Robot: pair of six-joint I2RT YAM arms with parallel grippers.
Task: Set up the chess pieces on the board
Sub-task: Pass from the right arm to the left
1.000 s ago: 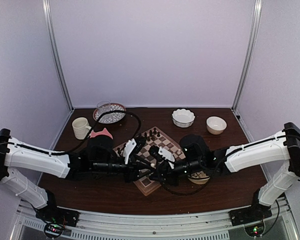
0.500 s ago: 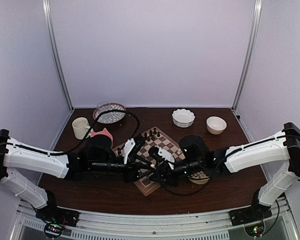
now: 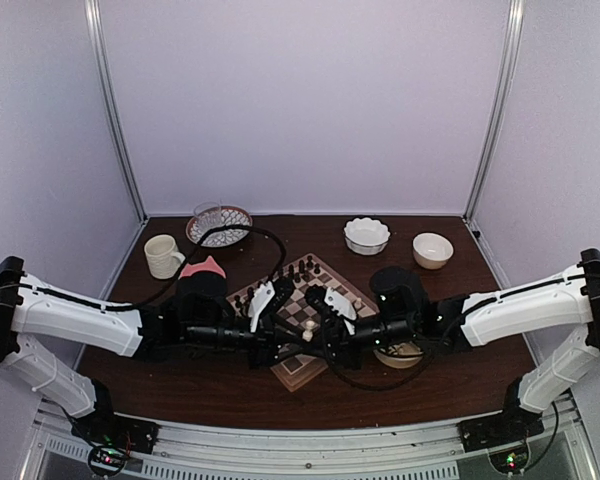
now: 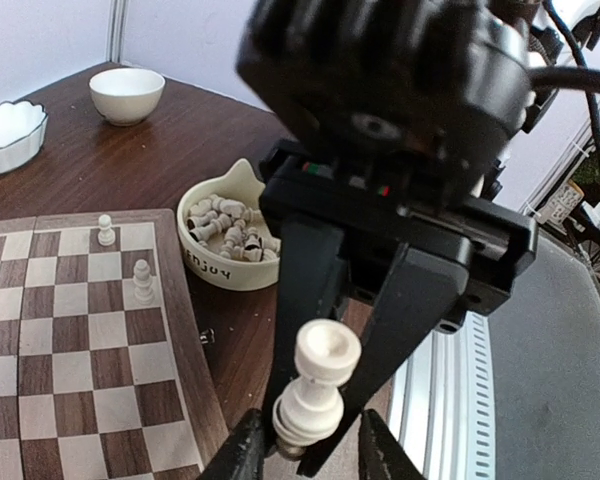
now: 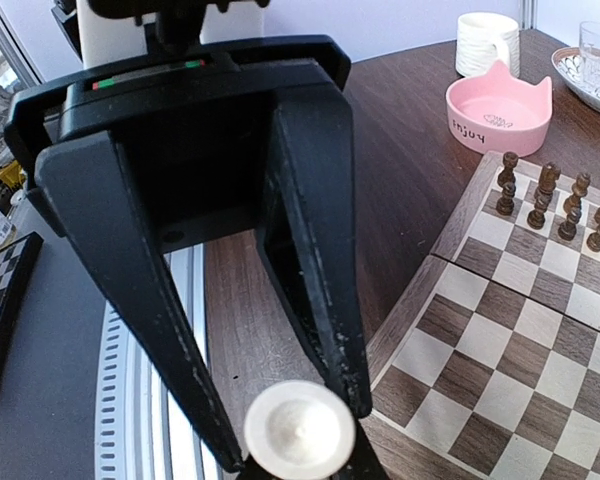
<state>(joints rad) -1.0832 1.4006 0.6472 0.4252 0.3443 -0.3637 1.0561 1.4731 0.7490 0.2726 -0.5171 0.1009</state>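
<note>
Chess piece: cream, was pinched in your R gripper by board 6 o'clock corner. L gripper stood part-open, flanking it; prob. handover to re-grip.

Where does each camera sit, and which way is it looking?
Top: high behind the arms, looking down on the board; left arm and right arm reach in from the sides.
Left wrist: on the left arm, looking rightward past its own fingertips at the right gripper and the cream cat-eared bowl.
Right wrist: on the right arm, looking leftward at the left gripper, pink bowl and mug; own fingers unclear.
Shared: both wrist views show one cream chess piece between the jaws, from opposite sides.
</note>
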